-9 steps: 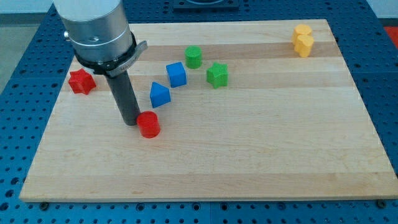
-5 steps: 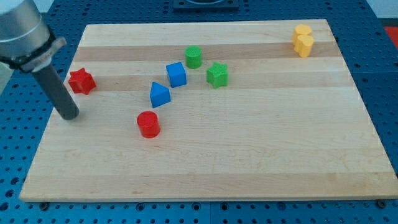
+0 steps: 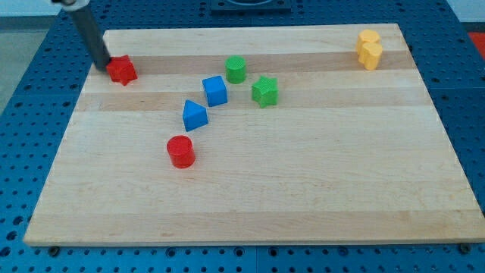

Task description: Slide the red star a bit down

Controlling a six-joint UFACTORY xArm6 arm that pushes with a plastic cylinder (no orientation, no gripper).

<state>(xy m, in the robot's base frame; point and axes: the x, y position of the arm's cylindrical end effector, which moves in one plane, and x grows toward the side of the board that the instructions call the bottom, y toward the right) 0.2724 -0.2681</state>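
Note:
The red star [image 3: 121, 70] lies near the top left corner of the wooden board [image 3: 303, 182]. My tip [image 3: 103, 65] is at the board's left edge, just left of the red star and touching or almost touching it. The dark rod rises from there toward the view's top left.
A red cylinder [image 3: 181, 152] lies below the middle left. A blue wedge [image 3: 194, 115] and a blue cube [image 3: 215, 90] lie above it. A green cylinder [image 3: 236, 70] and a green star [image 3: 265, 91] sit right of those. Two yellow blocks [image 3: 369, 49] stand at the top right.
My tip moved from beside the red cylinder to the left, then up to the board's top left. The red star has shifted up and to the right.

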